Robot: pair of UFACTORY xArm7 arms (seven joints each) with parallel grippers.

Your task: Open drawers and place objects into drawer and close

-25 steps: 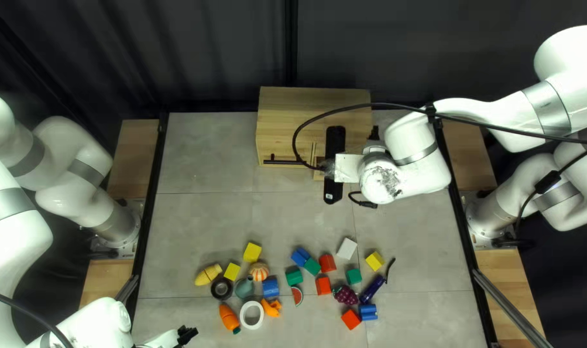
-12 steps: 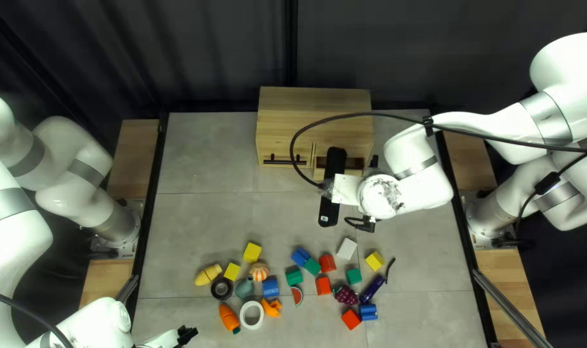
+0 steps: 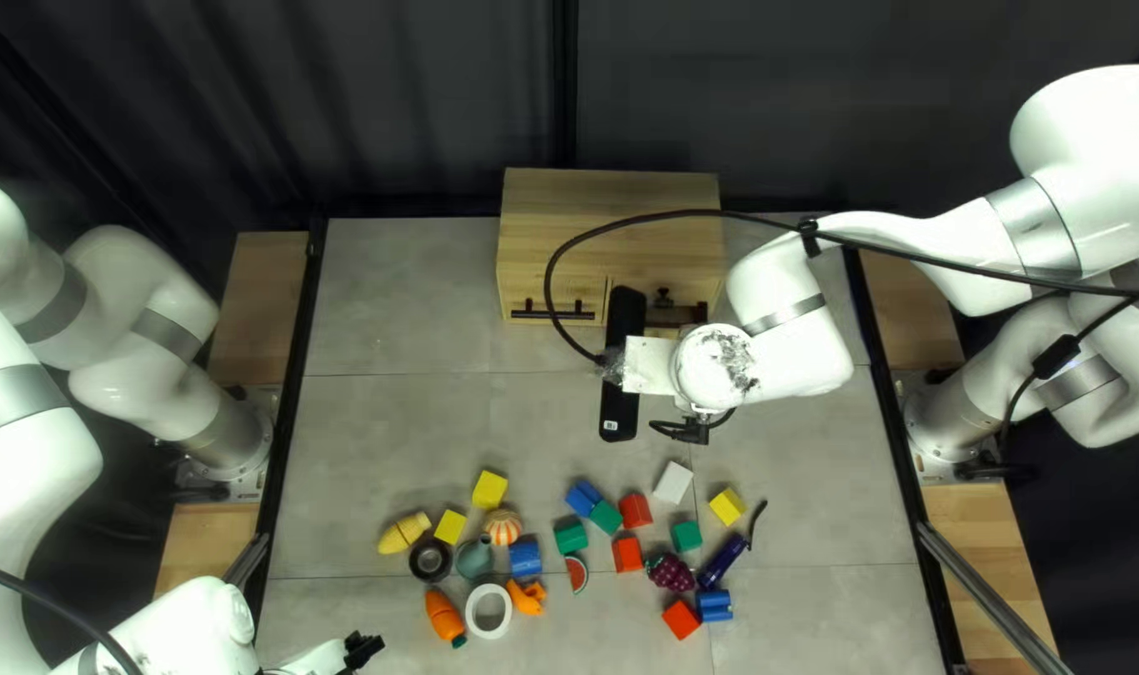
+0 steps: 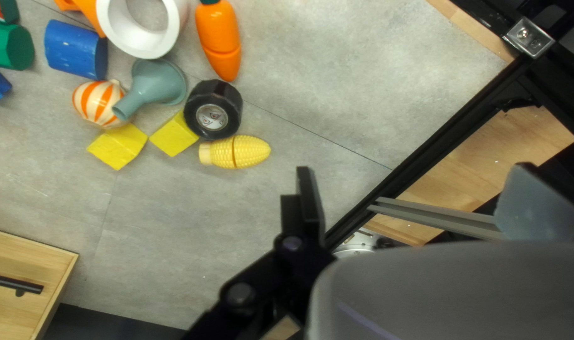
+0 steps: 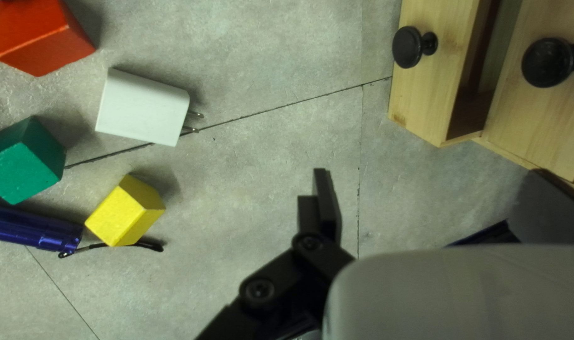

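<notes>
R gripper [image 5: 326,179]: can't tell if jaws are wide or narrow, nothing visibly held. Near, off one side, is the pale wood drawer [image 5: 429,94] w/ round black knob [image 5: 407,47], standing part open; opp. side, approx. as near, lies the white two-prong plug adapter [image 5: 142,108], long axis roughly drawer-ward. If that's the next pick, R is the nearer arm & must go away from the cabinet [image 3: 610,206]. L gripper [image 4: 307,176], jaws' state unclear too, is nearest the yellow toy corn [image 4: 235,152].

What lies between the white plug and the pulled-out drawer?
Only bare tabletop lies between the white plug and the pulled-out drawer, with a thin dark seam running along it, as the right wrist view shows.
</notes>
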